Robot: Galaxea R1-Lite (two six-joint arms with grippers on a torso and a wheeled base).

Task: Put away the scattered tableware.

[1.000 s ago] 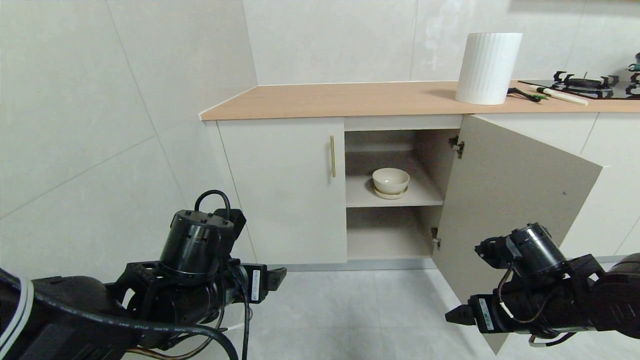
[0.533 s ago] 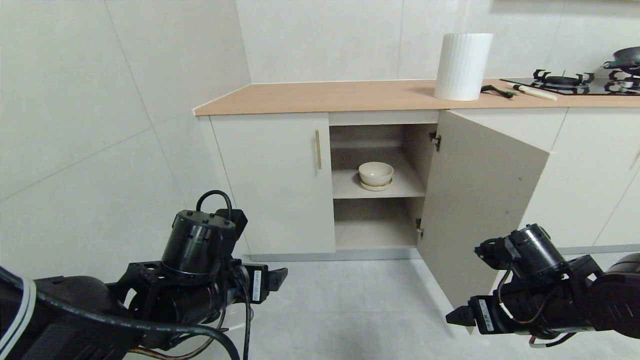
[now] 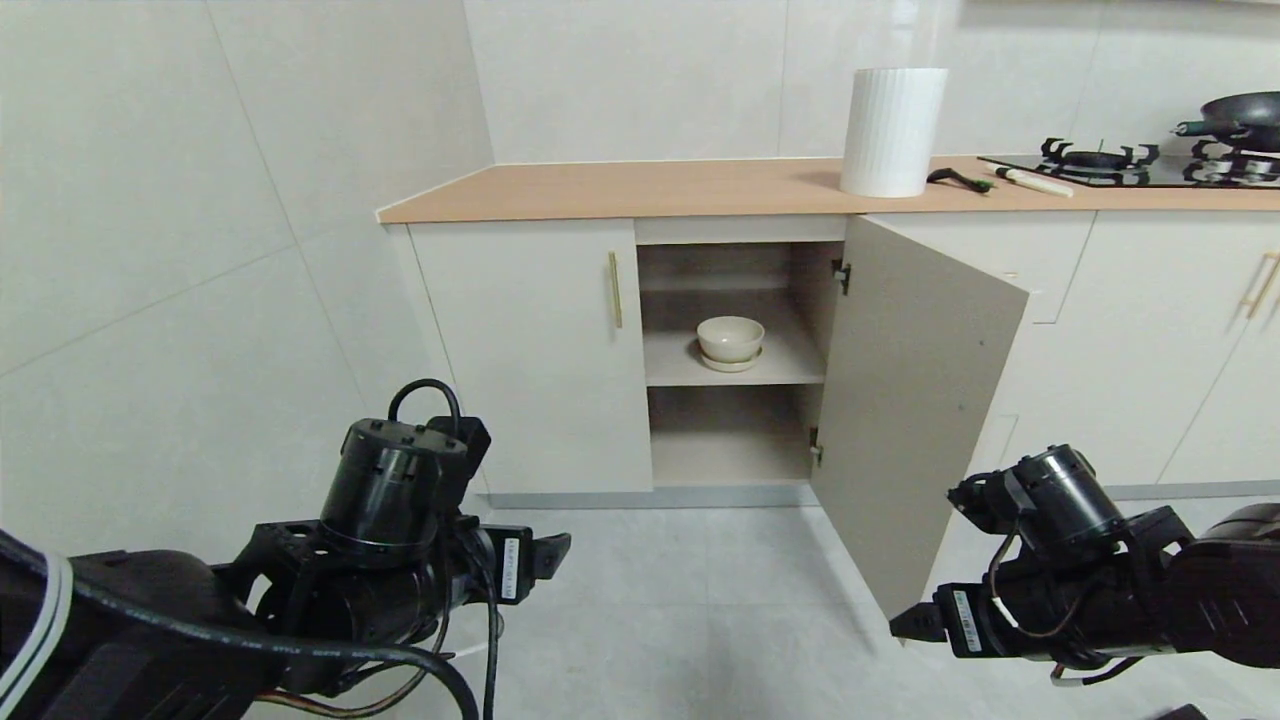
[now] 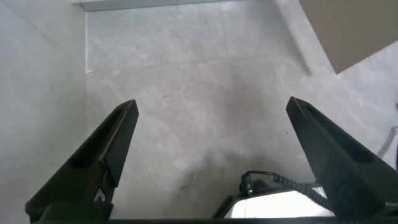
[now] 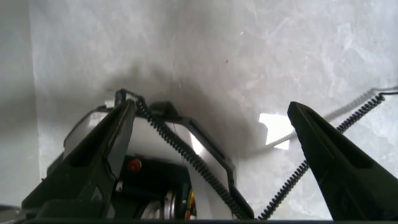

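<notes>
On the upper shelf (image 3: 790, 372) of the base cabinet (image 3: 735, 265), behind its open door (image 3: 915, 400), sits a cream bowl (image 3: 730, 335). It is upright and rests on a small plate (image 3: 730, 364) of the same colour. The pair stand at about the shelf's middle, apart from the cabinet walls.

That door is hinged on the right and stands out toward the near side. Left of the opening, the neighbouring door (image 3: 530, 350) is closed, with a slim brass handle (image 3: 614, 289) at its right edge.

Above the cabinet runs a wood-coloured worktop (image 3: 620, 188). Toward its right stands a tall white ribbed cylinder (image 3: 893, 130). Just right of that lie a dark-handled tool (image 3: 960, 178) and a pale-handled tool (image 3: 1035, 181), close to each other. Farther right is a gas hob (image 3: 1095, 160), with a dark pan (image 3: 1240, 105) on its right-hand burner.

Both arms are low and near, over the grey tiled floor (image 3: 700, 600), well apart from the shelf and the bowl. The left gripper (image 4: 211, 118) is on the left, released, its jaws spread wide with nothing between them. The right gripper (image 5: 211, 118) is on the right, near the lower outer corner of the open door. It is likewise released, jaws wide apart and holding nothing.
</notes>
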